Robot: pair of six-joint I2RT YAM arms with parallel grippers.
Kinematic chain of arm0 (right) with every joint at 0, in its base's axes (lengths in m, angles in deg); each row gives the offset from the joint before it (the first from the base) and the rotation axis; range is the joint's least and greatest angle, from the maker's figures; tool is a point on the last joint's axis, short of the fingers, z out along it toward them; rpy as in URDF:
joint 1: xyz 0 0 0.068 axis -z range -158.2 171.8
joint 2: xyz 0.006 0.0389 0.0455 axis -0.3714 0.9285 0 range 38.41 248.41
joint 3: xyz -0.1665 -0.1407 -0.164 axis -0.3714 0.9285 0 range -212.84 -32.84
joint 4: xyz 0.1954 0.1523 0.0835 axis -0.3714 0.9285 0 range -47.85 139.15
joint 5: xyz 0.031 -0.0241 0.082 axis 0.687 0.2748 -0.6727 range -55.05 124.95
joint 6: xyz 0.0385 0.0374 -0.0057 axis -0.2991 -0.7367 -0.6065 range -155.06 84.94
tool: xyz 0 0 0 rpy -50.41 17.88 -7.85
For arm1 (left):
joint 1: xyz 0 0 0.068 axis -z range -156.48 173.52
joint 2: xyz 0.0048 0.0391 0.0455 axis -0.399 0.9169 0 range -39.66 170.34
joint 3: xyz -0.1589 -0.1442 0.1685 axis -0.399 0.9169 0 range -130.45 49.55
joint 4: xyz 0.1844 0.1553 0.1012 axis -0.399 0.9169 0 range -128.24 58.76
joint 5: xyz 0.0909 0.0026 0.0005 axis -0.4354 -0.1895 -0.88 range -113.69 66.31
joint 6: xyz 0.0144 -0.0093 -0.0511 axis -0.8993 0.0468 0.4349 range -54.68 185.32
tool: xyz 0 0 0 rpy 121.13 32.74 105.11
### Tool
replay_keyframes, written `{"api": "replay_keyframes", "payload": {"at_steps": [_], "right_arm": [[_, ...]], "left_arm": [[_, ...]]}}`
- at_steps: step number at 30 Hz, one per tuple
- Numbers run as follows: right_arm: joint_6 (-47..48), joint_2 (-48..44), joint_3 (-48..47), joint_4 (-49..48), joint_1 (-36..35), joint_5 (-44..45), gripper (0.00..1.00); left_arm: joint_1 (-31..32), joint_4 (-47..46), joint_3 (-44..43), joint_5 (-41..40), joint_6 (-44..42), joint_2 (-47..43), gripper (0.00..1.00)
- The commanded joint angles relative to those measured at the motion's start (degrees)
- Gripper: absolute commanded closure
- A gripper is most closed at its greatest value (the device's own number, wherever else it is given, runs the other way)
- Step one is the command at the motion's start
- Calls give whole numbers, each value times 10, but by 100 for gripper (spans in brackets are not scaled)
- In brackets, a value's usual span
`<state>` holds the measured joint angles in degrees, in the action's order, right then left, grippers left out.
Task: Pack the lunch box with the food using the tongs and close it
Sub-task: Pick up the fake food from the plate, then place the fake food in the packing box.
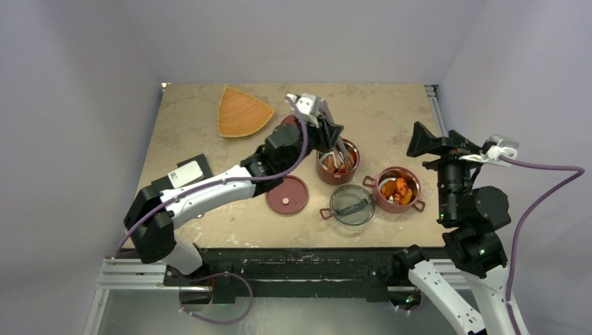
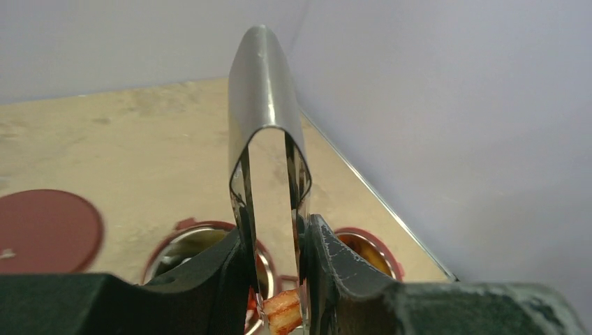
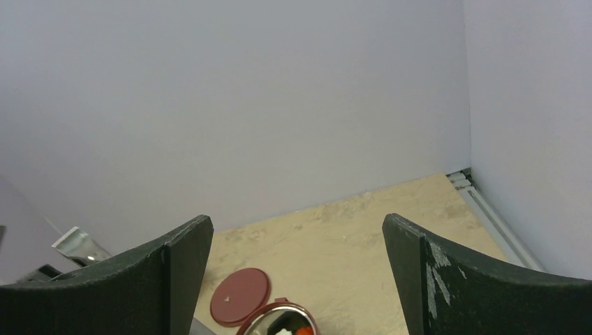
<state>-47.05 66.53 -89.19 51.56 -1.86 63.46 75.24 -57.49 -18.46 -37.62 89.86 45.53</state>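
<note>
My left gripper point(image 1: 331, 135) is shut on the silvery tongs point(image 1: 341, 153), whose arms point down into the left bowl point(image 1: 338, 174) of the lunch box. In the left wrist view the tongs point(image 2: 267, 132) stand squeezed between my fingers point(image 2: 335, 265), and an orange-brown piece of food point(image 2: 285, 310) is pinched at their lower end, over that bowl point(image 2: 183, 241). The right bowl point(image 1: 398, 190) holds orange food point(image 1: 396, 188). A dark-red disc lid point(image 1: 287, 194) and the smoky clear lid point(image 1: 352, 204) lie in front of the bowls. My right gripper point(image 1: 424, 142) hangs open and empty above the table's right side.
An orange fan-shaped tray point(image 1: 243, 112) lies at the back left. A black block with a white card point(image 1: 183, 174) sits near the left edge. Another dark-red lid point(image 3: 241, 296) lies behind the left bowl point(image 3: 280, 322). Purple walls enclose the table on three sides.
</note>
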Motion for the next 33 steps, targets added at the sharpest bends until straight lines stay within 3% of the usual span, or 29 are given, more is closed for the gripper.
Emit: {"api": "replay_keyframes", "payload": {"at_steps": [1, 12, 25, 33], "right_arm": [[-7, -6, -16, -14, -1, -10, 5], [0, -10, -19, -9, 0, -1, 5], [8, -11, -20, -7, 0, 5, 5], [10, -10, -18, -7, -1, 8, 5]], "left_arm": [[54, -50, -57, -7, 13, 59, 77], [120, -69, -195, 30, 19, 225, 77], [132, -41, -340, 35, -13, 366, 77], [131, -34, -357, 31, -19, 384, 65]]}}
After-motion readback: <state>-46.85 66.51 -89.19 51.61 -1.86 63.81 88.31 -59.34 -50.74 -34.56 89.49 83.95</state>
